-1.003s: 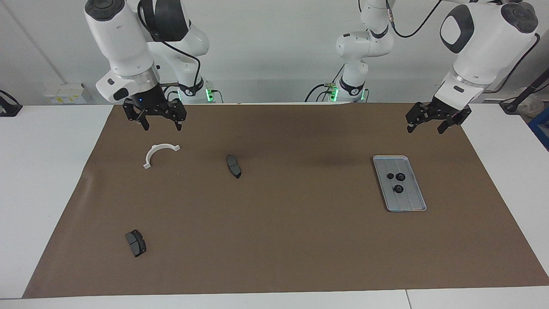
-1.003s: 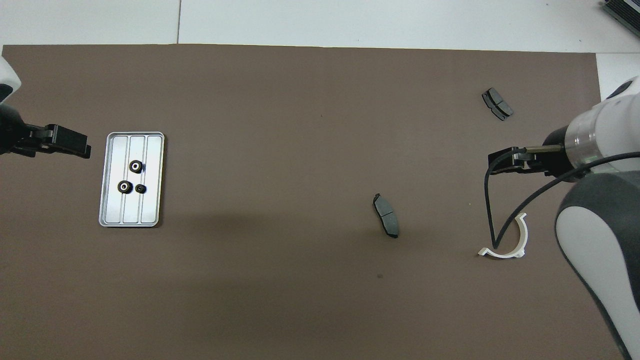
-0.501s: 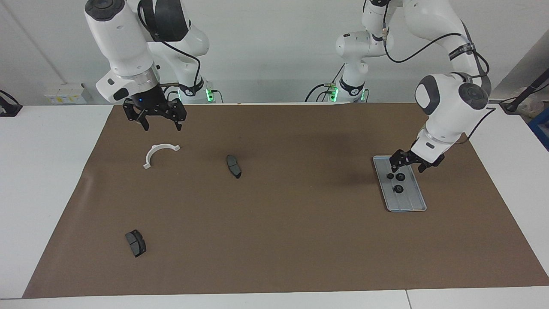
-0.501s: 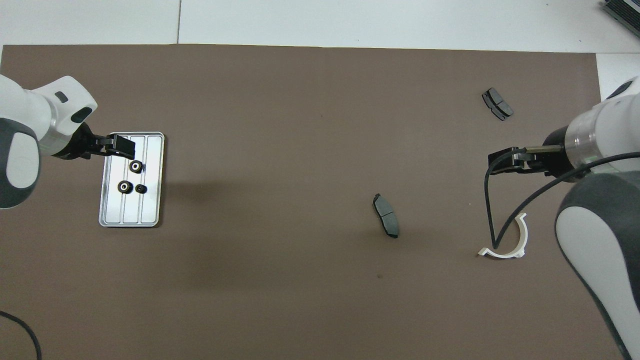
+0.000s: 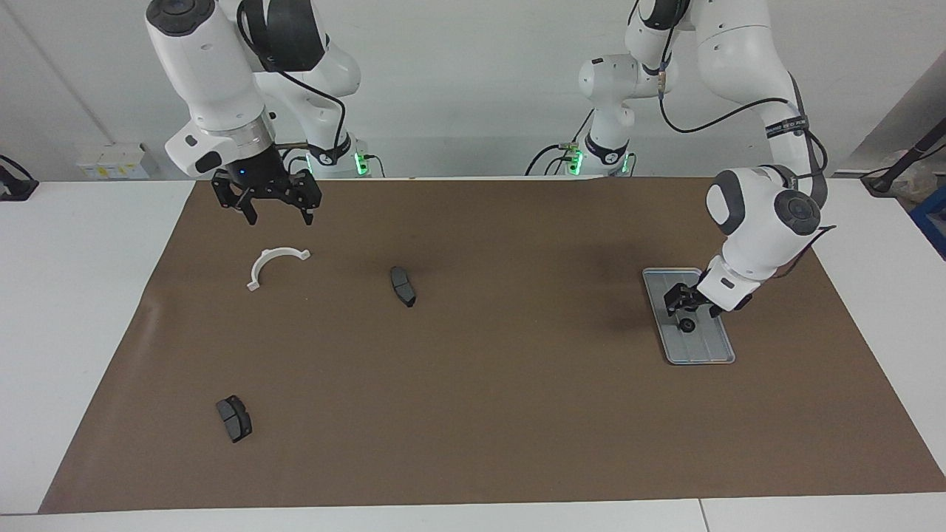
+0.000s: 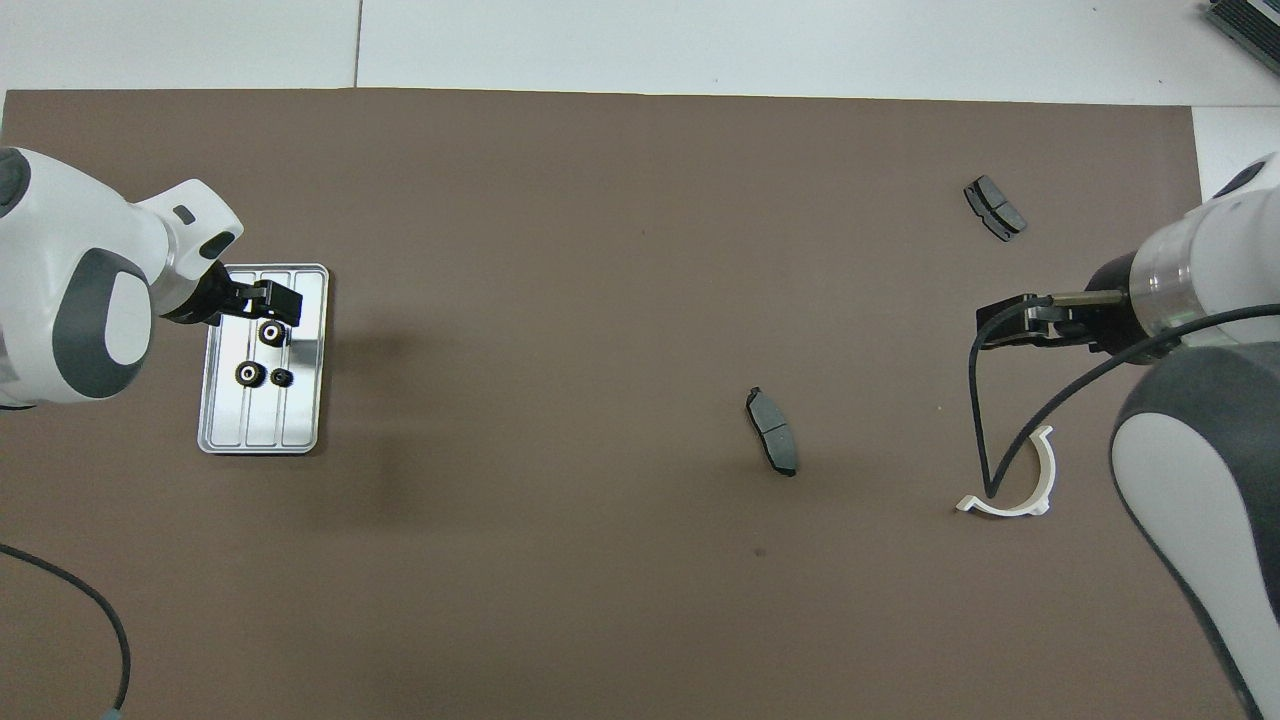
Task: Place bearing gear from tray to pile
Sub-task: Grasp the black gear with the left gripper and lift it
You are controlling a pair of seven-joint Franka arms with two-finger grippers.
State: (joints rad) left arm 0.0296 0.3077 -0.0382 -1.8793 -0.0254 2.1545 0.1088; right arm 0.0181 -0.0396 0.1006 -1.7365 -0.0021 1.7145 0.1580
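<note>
The silver ridged tray [image 5: 706, 347] lies toward the left arm's end of the mat, also in the overhead view [image 6: 262, 425]. Three small black bearing gears [image 6: 271, 333] [image 6: 249, 374] [image 6: 282, 377] lie in it. My left gripper [image 5: 691, 304] [image 6: 280, 303] hangs open low over the tray. In the facing view it hides two gears and one gear [image 5: 686, 325] shows. The pile is a white half-ring bracket [image 5: 267, 256] [image 6: 1046, 470] and two dark brake pads [image 5: 403, 286] [image 5: 234, 418]. My right gripper [image 5: 264, 210] waits open over the mat by the bracket.
A brown mat [image 5: 517, 406] covers the white table. The brake pads also show in the overhead view [image 6: 772, 431] [image 6: 994, 208]. A black cable [image 6: 985, 420] hangs from the right arm over the bracket.
My left arm has swung in and come down from over the mat's edge to low over the tray. The right arm and all parts have not moved.
</note>
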